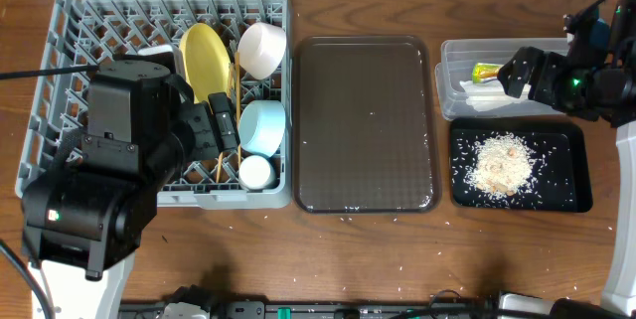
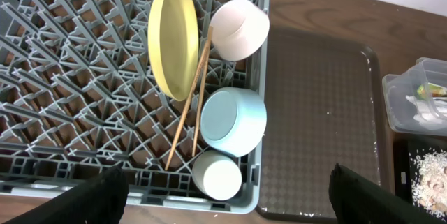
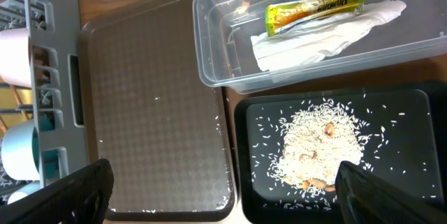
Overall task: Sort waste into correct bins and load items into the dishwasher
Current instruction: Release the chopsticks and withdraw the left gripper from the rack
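Note:
The grey dish rack (image 1: 60, 61) holds the yellow plate (image 1: 204, 56) on edge, the white bowl (image 1: 263, 49), the light blue bowl (image 1: 263, 125), the white cup (image 1: 256, 172) and the chopsticks (image 1: 236, 85). In the left wrist view the chopsticks (image 2: 190, 105) lean between the plate (image 2: 171, 39) and the bowls. My left gripper (image 2: 227, 203) is open and empty above the rack. The clear tub (image 3: 209, 56) holds the green-and-yellow wrapper (image 3: 314, 9) and the white paper (image 3: 321, 39). The black tray (image 3: 248, 119) holds rice scraps (image 3: 318, 147). My right gripper (image 3: 230, 196) is open and empty above the clear tub.
The dark brown serving tray (image 1: 363, 125) lies between the rack and the bins, with a few rice grains on it. Loose grains are scattered on the wooden table in front of the trays. The left arm's bulk covers the rack's front left part.

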